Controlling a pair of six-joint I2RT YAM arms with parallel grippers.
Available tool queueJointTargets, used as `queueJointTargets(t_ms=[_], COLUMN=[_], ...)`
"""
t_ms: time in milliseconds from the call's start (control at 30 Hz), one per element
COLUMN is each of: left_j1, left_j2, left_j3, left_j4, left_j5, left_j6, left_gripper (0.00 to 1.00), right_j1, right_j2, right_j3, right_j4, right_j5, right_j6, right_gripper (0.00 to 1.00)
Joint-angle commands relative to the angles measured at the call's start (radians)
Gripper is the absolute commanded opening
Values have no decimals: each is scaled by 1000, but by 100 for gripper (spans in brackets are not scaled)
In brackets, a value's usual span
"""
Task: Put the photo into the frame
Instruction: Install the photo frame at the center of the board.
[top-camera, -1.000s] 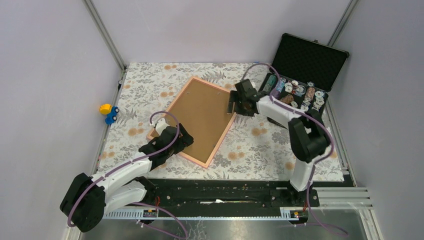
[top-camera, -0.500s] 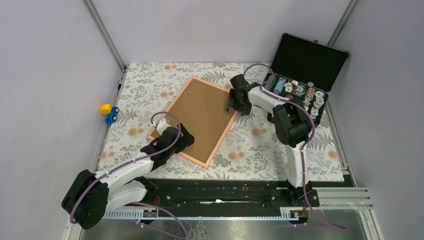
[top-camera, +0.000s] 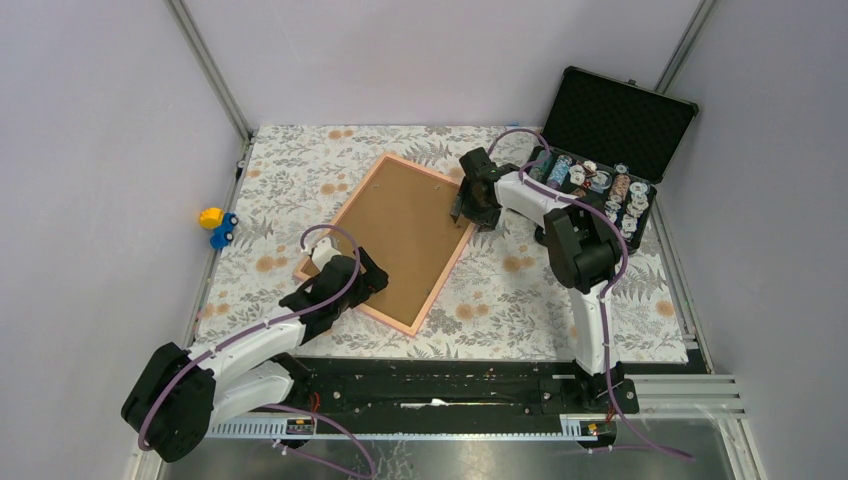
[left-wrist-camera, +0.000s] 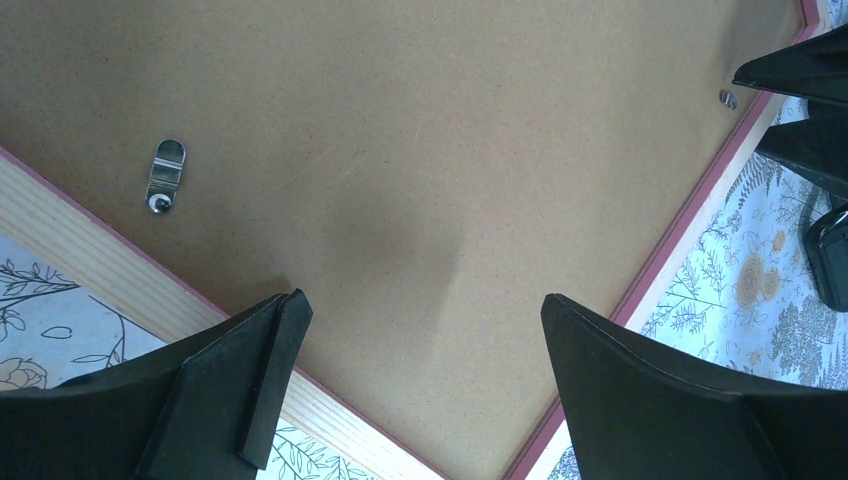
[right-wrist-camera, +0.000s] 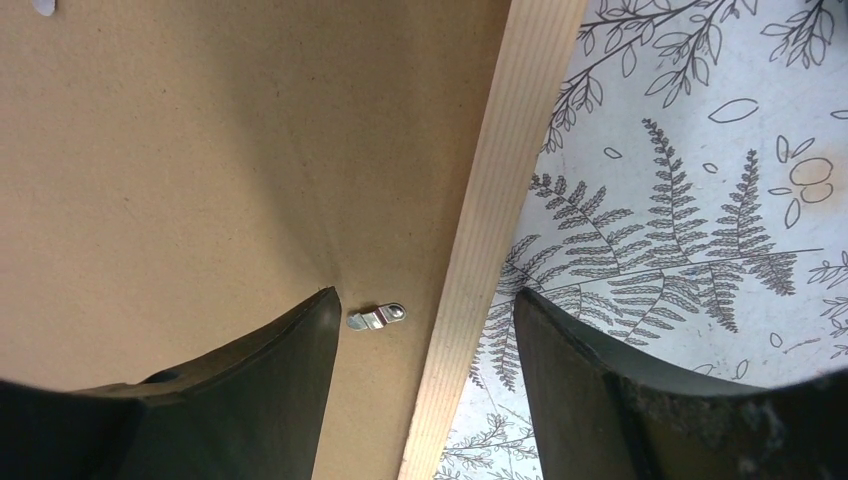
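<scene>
The frame lies face down on the floral cloth, its brown backing board up. The photo is hidden. My left gripper hangs over the frame's near-left corner. In the left wrist view it is open wide above the board, with a metal clip near the wooden rim. My right gripper is at the frame's far-right edge. In the right wrist view it is open and straddles the wooden rim, one finger over the board beside a small metal clip, the other over the cloth.
An open black case with poker chips stands at the back right, just behind the right arm. A small yellow and blue toy lies at the left edge of the cloth. Metal posts and grey walls enclose the table.
The right gripper has shifted a little left onto the frame's edge, its elbow has swung in, and its jaws have narrowed slightly. The left arm and frame have not moved.
</scene>
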Motion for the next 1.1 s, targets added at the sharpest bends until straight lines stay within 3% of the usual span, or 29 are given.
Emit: queueJointTargets(t_ms=[0, 300, 800, 1067], left_j1=[2, 2, 2, 2], left_j2=[10, 9, -4, -9], left_j3=[-17, -19, -27, -28], left_j4=[-23, -22, -20, -22], left_j5=[2, 2, 2, 1], left_j6=[7, 6, 3, 3], left_gripper=[98, 98, 99, 99], right_j1=[11, 42, 69, 61], right_j2=[23, 50, 50, 47], right_j3=[2, 11, -71, -95], right_j4=[-19, -75, -93, -69], right_j5=[3, 60, 67, 35], right_j6=[31, -8, -115, -150], right_gripper=[70, 70, 57, 28])
